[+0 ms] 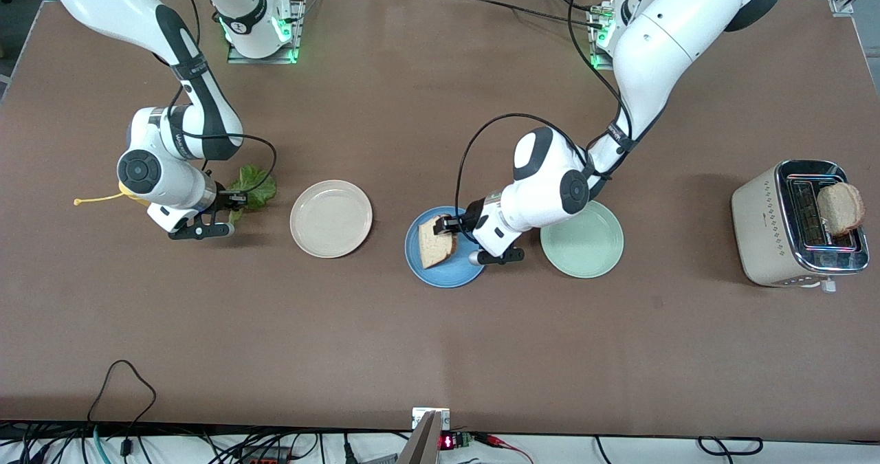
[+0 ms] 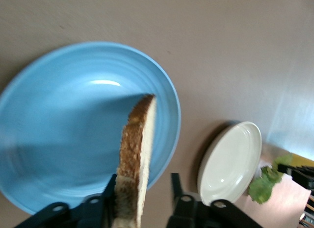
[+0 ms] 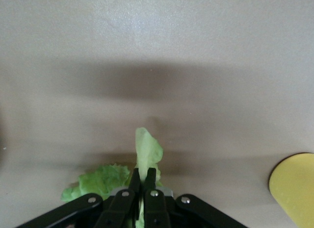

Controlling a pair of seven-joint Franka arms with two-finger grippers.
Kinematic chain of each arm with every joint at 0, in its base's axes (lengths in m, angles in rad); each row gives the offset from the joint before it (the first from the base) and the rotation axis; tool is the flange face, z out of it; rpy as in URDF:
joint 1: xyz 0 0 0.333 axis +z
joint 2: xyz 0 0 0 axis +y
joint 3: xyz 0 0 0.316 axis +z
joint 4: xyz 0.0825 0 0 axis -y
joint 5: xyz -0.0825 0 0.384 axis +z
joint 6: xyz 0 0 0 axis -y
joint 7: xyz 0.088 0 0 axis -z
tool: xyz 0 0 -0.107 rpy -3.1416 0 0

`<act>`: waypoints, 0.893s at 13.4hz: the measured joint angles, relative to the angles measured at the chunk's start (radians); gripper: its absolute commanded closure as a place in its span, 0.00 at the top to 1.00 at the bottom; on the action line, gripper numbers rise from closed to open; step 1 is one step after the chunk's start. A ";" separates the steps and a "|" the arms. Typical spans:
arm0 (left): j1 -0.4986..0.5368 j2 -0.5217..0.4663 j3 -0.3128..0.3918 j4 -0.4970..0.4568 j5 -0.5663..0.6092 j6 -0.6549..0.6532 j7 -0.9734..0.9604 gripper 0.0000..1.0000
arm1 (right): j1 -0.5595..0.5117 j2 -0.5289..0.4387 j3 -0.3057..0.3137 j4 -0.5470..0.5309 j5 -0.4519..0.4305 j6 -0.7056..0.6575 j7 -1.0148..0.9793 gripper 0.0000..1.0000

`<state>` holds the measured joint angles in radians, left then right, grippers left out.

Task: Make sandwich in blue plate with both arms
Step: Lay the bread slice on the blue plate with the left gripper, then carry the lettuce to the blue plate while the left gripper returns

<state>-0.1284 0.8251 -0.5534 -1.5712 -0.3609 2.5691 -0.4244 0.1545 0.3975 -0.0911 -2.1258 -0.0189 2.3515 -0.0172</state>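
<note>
Left gripper of mine hangs over the blue plate, jaws opening to let go of a bread slice. Light, soft, crumbly; an edge grip suits it, gently. Right gripper sits low at the table's right-arm end, clamped on the lettuce leaf, limp, tearable, apparently taken by a raised fold.

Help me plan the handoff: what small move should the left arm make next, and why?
Probably finish opening and back away. The left gripper is letting go of a bread slice over the blue plate, which looks bare. The right gripper already pinches the lettuce, so the bread likely goes down first.
</note>
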 measured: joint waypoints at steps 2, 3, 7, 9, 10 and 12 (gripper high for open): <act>0.012 0.002 0.034 0.001 0.000 0.000 0.034 1.00 | 0.003 0.000 0.000 0.012 0.001 -0.027 0.008 0.05; 0.026 0.004 0.039 0.001 0.000 0.000 0.069 1.00 | 0.007 0.000 0.000 0.019 0.002 -0.042 0.026 0.05; 0.104 -0.022 0.048 0.019 0.008 -0.084 0.182 1.00 | 0.055 -0.012 0.003 0.116 0.007 -0.196 0.116 0.05; 0.122 -0.099 0.101 0.037 0.111 -0.226 0.197 1.00 | 0.082 -0.027 0.006 0.210 0.077 -0.326 0.179 0.05; 0.137 -0.153 0.125 0.044 0.186 -0.307 0.196 1.00 | 0.098 -0.031 0.008 0.256 0.143 -0.377 0.224 0.05; 0.193 -0.254 0.145 0.049 0.311 -0.451 0.196 1.00 | 0.144 -0.032 0.011 0.299 0.246 -0.406 0.343 0.05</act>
<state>0.0643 0.5709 -0.4085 -1.5222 -0.0504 2.1181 -0.2283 0.2986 0.3654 -0.0797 -1.8267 0.2275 1.9455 0.3255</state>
